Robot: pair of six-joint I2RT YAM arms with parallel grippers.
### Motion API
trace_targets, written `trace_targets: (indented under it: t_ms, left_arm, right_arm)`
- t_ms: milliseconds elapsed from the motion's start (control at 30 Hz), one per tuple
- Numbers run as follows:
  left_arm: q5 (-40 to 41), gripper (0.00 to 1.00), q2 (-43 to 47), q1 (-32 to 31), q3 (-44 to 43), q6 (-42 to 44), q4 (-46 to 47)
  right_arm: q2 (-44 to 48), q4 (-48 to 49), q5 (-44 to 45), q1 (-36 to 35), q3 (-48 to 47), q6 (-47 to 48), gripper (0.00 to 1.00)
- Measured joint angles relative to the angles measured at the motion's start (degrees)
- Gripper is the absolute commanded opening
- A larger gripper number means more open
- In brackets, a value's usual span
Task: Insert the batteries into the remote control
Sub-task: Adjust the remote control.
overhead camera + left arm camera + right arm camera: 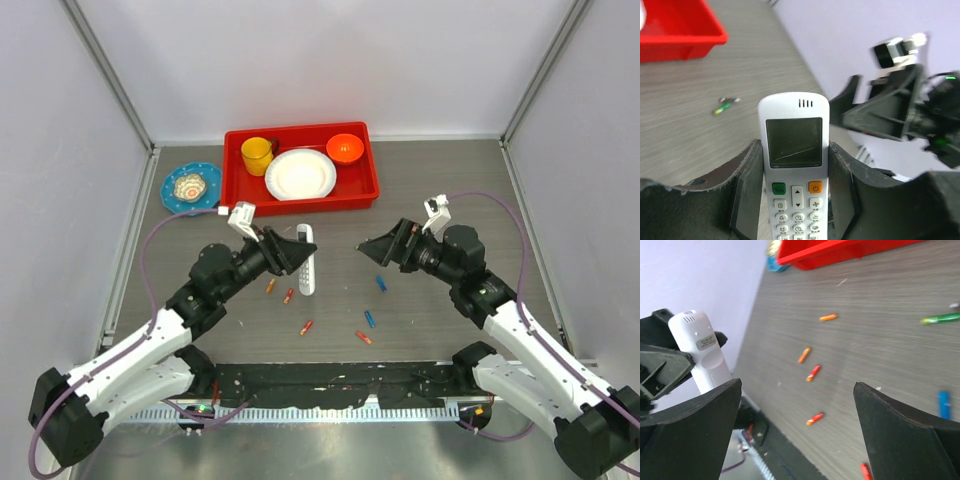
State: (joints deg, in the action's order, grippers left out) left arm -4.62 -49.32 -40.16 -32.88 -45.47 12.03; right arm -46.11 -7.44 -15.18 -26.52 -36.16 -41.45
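Note:
My left gripper is shut on the white remote control and holds it above the table. The left wrist view shows its display and buttons between my fingers. My right gripper is open and empty, facing the remote from the right with a gap between them; its wrist view shows the remote's back. Several batteries lie loose on the table: orange-red ones, blue ones, and a green one, which also shows in the left wrist view.
A red tray at the back holds a yellow cup, a white plate and an orange bowl. A blue dish sits left of it. Grey walls stand on both sides.

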Motion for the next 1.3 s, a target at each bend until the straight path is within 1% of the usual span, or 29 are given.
trace_targets:
  t_ms: [33,133,233,367,467,633,767,1100,1300]
  left_arm:
    - [-0.90,0.00,1.07,0.04,1.27,-0.11,2.12]
    - [-3.72,0.00,4.24,0.44,7.48,-1.75,12.90]
    - [-5.40,0.00,4.09,0.59,12.57,-4.48,22.10]
    - [-5.92,0.00,1.03,0.92,16.00,-7.52,31.82]
    - [-6.05,0.00,-2.80,1.53,16.68,-9.75,39.04]
    - [-7.23,0.00,-7.74,2.36,16.68,-13.00,47.82]
    - [-8.72,0.00,-9.90,2.80,16.61,-15.30,52.02]
    - [-14.19,0.00,-13.97,3.91,14.86,-21.33,59.41]
    - [-16.72,0.00,-19.87,3.91,14.21,-25.66,61.42]
  right_arm:
    - [-0.15,3.78,-2.91,0.00,1.75,-1.86,1.00]
    - [-1.09,13.84,-9.94,-0.17,6.45,-7.06,1.00]
    - [-2.21,19.28,-13.88,-1.75,8.02,-9.73,1.00]
    - [-2.14,23.37,-16.31,-5.75,7.89,-9.68,1.00]
    - [-2.75,23.93,-17.09,-9.18,7.32,-8.24,1.00]
    - [-5.81,23.69,-16.90,-15.04,5.97,-4.37,1.00]
    - [-7.23,24.11,-16.83,-17.38,5.79,-2.64,1.00]
    - [-9.16,32.06,-16.63,-17.40,5.86,-3.02,1.00]
    - [-11.04,37.11,-16.70,-17.40,5.97,-5.05,1.00]
